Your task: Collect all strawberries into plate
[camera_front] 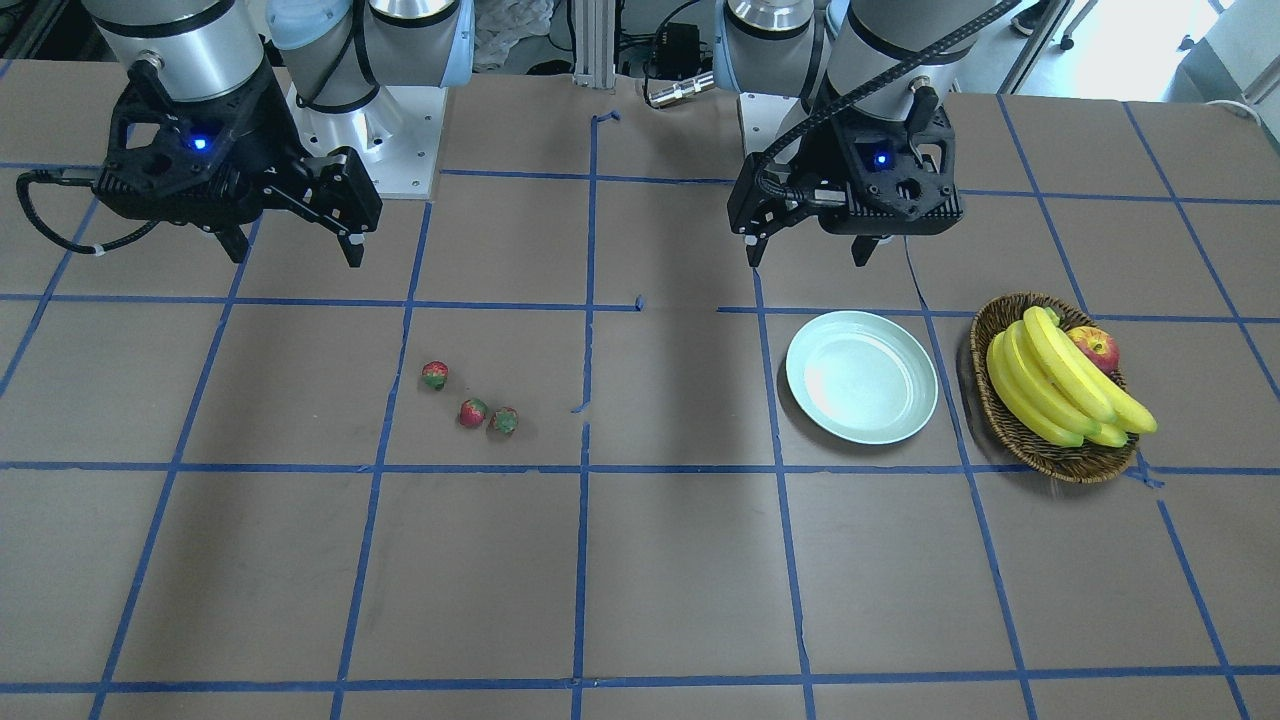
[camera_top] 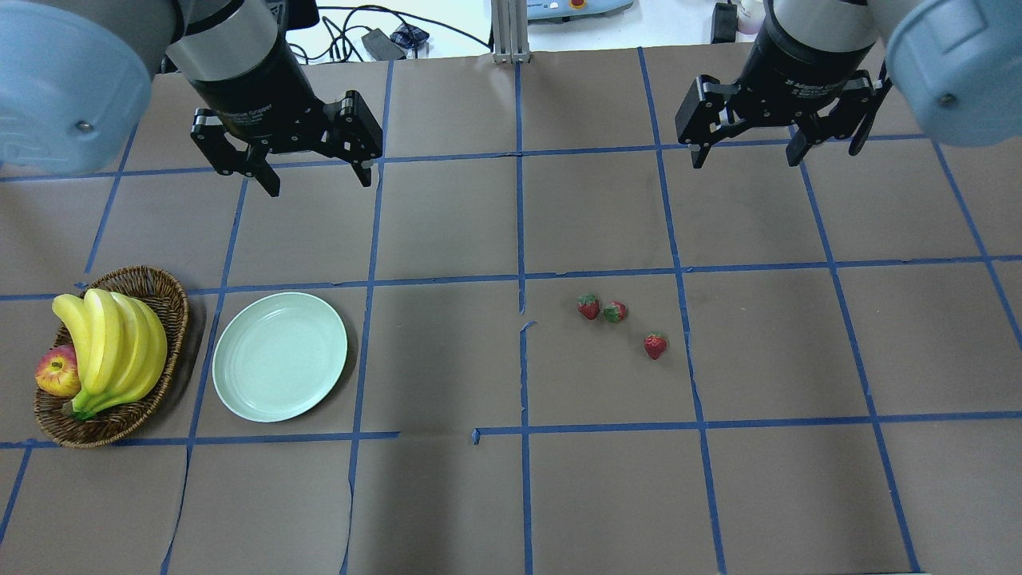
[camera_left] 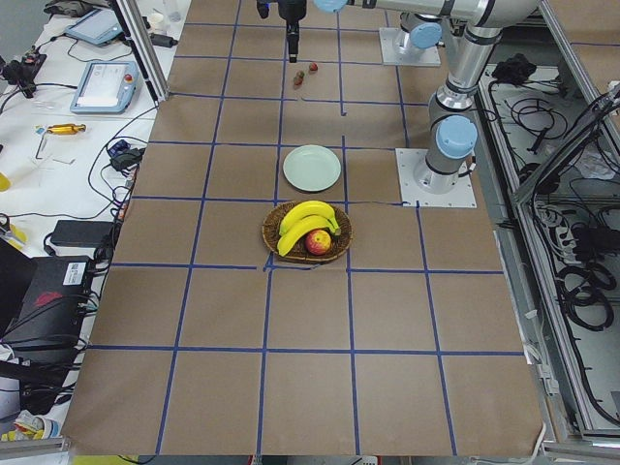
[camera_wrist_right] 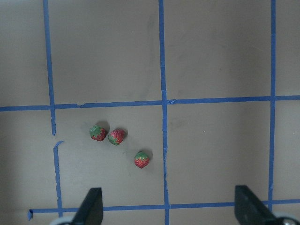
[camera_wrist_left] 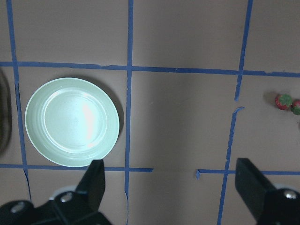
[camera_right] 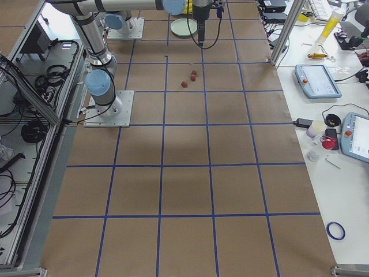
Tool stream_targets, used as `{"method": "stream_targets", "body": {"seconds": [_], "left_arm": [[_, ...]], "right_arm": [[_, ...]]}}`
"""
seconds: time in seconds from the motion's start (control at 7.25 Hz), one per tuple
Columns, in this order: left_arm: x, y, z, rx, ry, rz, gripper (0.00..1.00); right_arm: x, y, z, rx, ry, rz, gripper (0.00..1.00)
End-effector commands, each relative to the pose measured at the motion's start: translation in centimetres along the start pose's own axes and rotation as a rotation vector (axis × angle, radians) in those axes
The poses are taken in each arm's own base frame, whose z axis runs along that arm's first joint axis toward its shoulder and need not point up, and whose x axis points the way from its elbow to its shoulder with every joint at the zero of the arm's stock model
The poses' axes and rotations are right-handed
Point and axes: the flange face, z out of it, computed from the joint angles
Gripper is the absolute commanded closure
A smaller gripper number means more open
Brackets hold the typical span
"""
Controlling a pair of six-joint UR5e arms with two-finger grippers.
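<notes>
Three small red strawberries [camera_top: 588, 306] [camera_top: 615, 311] [camera_top: 655, 346] lie on the brown table right of centre, two touching and one apart. They also show in the front view [camera_front: 434, 375] [camera_front: 472, 412] [camera_front: 504, 421] and the right wrist view [camera_wrist_right: 98, 132] [camera_wrist_right: 116, 136] [camera_wrist_right: 141, 160]. The pale mint-green plate [camera_top: 279, 355] [camera_front: 861, 376] [camera_wrist_left: 71, 122] lies empty left of centre. My left gripper [camera_top: 319, 184] [camera_front: 807, 258] hangs open and empty above the table behind the plate. My right gripper [camera_top: 746, 160] [camera_front: 297, 257] hangs open and empty, well above and behind the strawberries.
A brown wicker basket [camera_top: 172, 303] [camera_front: 990, 320] left of the plate holds yellow bananas [camera_top: 112, 343] and a red-yellow apple [camera_top: 57, 374]. Blue tape lines grid the table. The arm bases stand at the robot's side of the table.
</notes>
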Motion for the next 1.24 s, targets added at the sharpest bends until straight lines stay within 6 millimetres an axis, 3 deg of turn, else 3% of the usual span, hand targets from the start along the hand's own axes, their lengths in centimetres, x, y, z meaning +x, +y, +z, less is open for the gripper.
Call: {"method": "stream_targets", "body": {"seconds": [0.0, 1.1], "left_arm": [[-0.01, 0.03, 0.19, -0.002, -0.001, -0.002, 0.00], [-0.03, 0.05, 0.26, -0.004, -0.003, 0.000, 0.00]], "right_arm": [[0.00, -0.01, -0.03, 0.001, 0.000, 0.000, 0.00], [0.09, -0.01, -0.12, -0.002, 0.002, -0.058, 0.00]]}}
